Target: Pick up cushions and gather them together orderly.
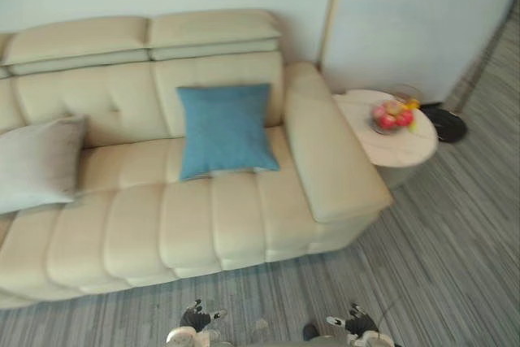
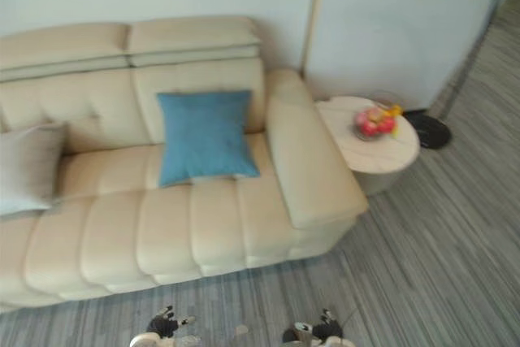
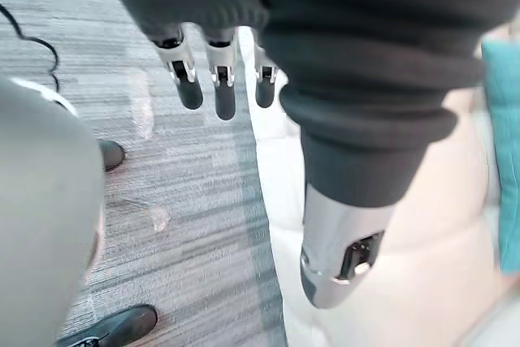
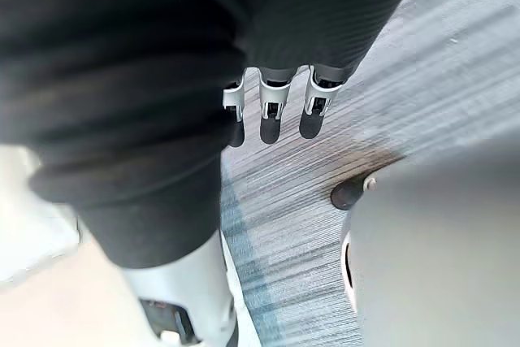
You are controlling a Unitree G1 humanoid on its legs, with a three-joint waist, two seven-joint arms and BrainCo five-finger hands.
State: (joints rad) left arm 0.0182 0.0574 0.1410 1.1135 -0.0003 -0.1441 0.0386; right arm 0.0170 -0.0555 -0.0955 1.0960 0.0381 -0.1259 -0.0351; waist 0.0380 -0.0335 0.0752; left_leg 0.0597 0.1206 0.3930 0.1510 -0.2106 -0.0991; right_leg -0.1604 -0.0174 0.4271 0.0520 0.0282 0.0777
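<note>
A blue cushion [image 1: 225, 129] leans upright against the backrest of the cream sofa [image 1: 146, 225], near its right armrest; its edge also shows in the left wrist view [image 3: 505, 160]. A grey cushion [image 1: 36, 164] leans at the sofa's left end. My left hand [image 3: 221, 87] hangs over the striped carpet beside the sofa's front, fingers straight and holding nothing. My right hand [image 4: 272, 115] hangs the same way over the carpet, also open. Both hands show low at the bottom edge of the eye views, well short of the cushions.
The sofa's broad right armrest [image 1: 333, 152] juts forward. Beyond it stands a round pale side table [image 1: 390, 152] bearing a glass bowl of fruit [image 1: 394, 115]. A black disc-shaped object [image 1: 447, 123] lies on the grey striped carpet [image 1: 439, 249] behind the table.
</note>
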